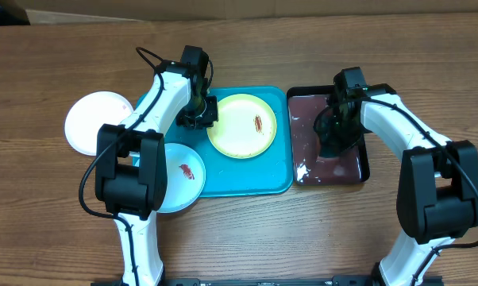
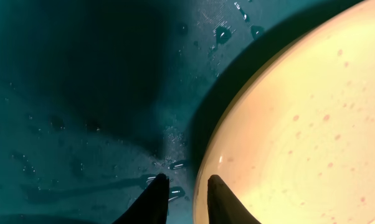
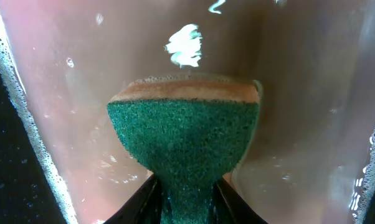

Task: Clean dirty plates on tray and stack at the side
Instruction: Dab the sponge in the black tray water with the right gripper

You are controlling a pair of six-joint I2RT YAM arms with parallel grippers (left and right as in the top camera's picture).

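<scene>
- My left gripper (image 1: 198, 117) (image 2: 187, 196) is low over the turquoise tray (image 1: 255, 179) (image 2: 81, 93), at the left edge of the yellow-green plate (image 1: 233, 137) (image 2: 299, 137).
- In the left wrist view its jaws show a narrow gap, with one finger over the tray floor and the other over the plate. The rim lines up with the gap, and I can't tell if it's pinched or just straddled.
- The yellow-green plate lies flat in the back half of the tray. It has a red-brown smear (image 1: 257, 123) right of its centre and tiny reddish specks up close.
- There are water droplets (image 2: 223, 32) on the tray floor beside the plate.
- The pale blue plate (image 1: 183, 181) sits at the tray's front-left corner, sticking out past the front rim and partly hidden by my left arm. It has a red smear (image 1: 186, 169).
- The white plate (image 1: 92, 123) is off the tray, on the wooden table (image 1: 48, 222) just beside the tray's left side. I see no smear on it.
- My right gripper (image 1: 337, 131) (image 3: 186, 202) is clamped on a green-faced sponge (image 3: 184, 149), with a finger on each side at its narrow end.
- The sponge's tan far edge is dipped in the reddish water (image 1: 306, 119) (image 3: 63, 93).
- The black tray (image 1: 366, 171) (image 3: 7, 155) holding that water sits just right of the turquoise tray.
</scene>
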